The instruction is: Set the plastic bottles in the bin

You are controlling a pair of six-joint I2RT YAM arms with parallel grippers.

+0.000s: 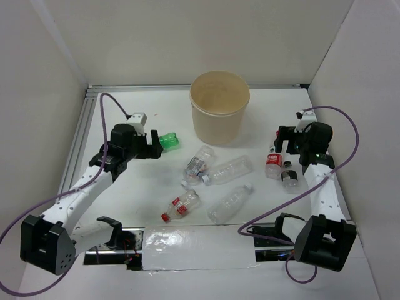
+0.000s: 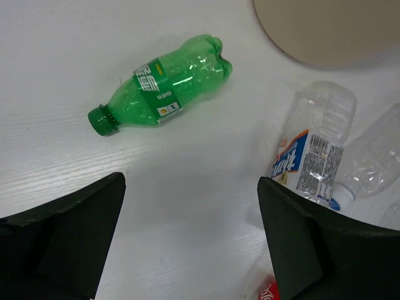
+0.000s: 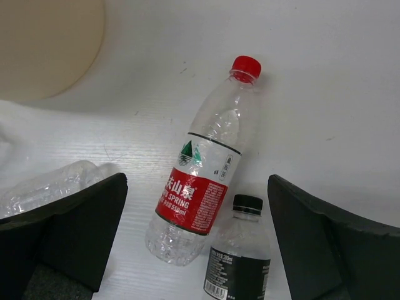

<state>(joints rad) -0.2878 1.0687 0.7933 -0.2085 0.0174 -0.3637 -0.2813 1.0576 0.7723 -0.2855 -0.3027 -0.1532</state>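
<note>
In the left wrist view, the top edge cuts off the round beige plastic bin (image 2: 331, 28). In the right wrist view, the small black-capped clear bottle (image 3: 240, 253) runs off the bottom edge. From above, the cap end of the green plastic bottle (image 1: 170, 142) is hidden behind the left gripper (image 1: 155, 144).

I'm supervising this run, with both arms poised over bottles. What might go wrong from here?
The red-labelled bottle lies right beside the black-capped bottle; the open right gripper may nudge or catch both. The green bottle lies on its side ahead of the open left gripper and might roll away when touched.
</note>
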